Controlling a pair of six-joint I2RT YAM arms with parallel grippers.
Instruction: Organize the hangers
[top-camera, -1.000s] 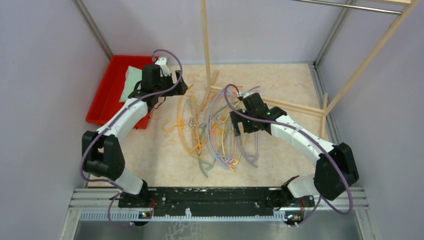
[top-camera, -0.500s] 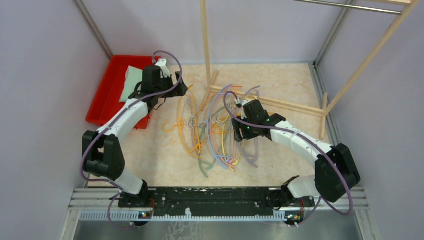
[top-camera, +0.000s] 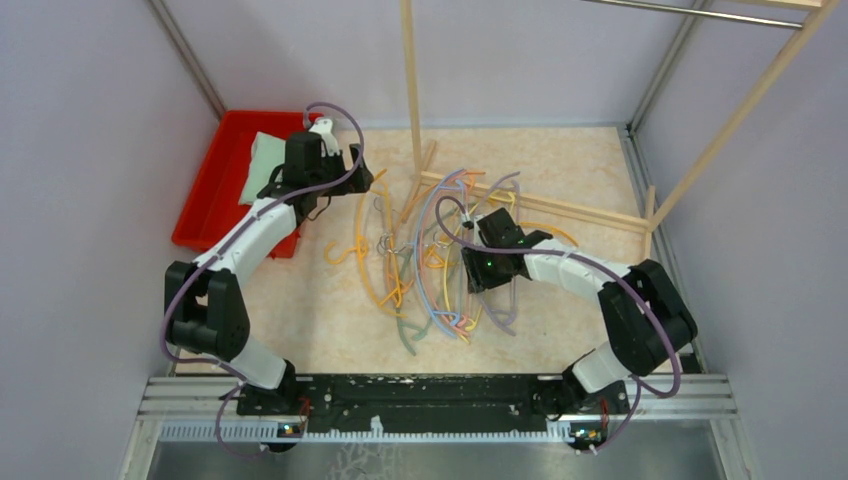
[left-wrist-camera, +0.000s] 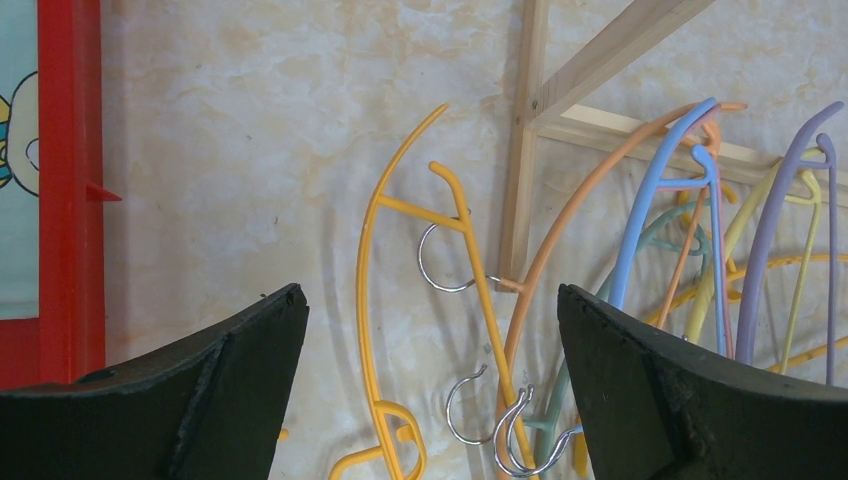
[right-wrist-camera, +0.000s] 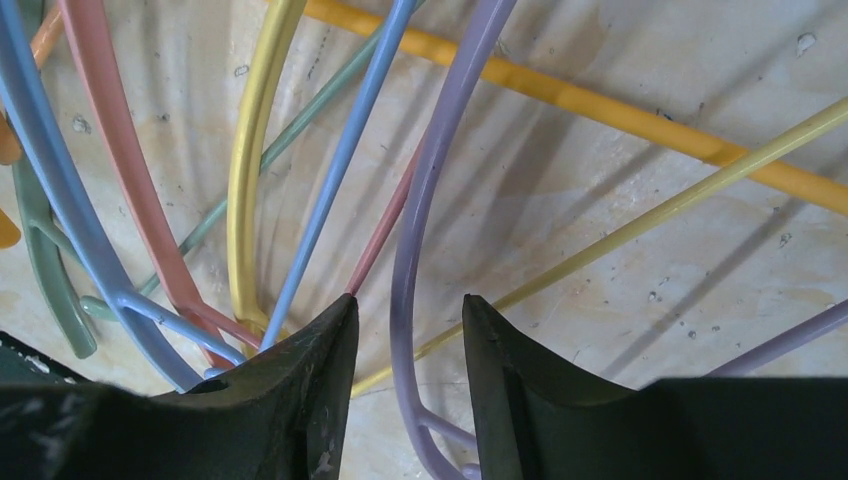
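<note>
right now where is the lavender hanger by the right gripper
In the right wrist view the lavender hanger runs down between the right gripper's open fingers, with a pink hanger and a blue hanger close beside it.

No text, number, brand or label can be read in any of the three views, so you have nothing to log. The one printed mark is a cartoon-style drawing in blue, yellow and black on the pale sheet (left-wrist-camera: 18, 230) lying in the red tray (left-wrist-camera: 68, 250). It is cut off at the left edge of the left wrist view, and no letters show on it.
</note>
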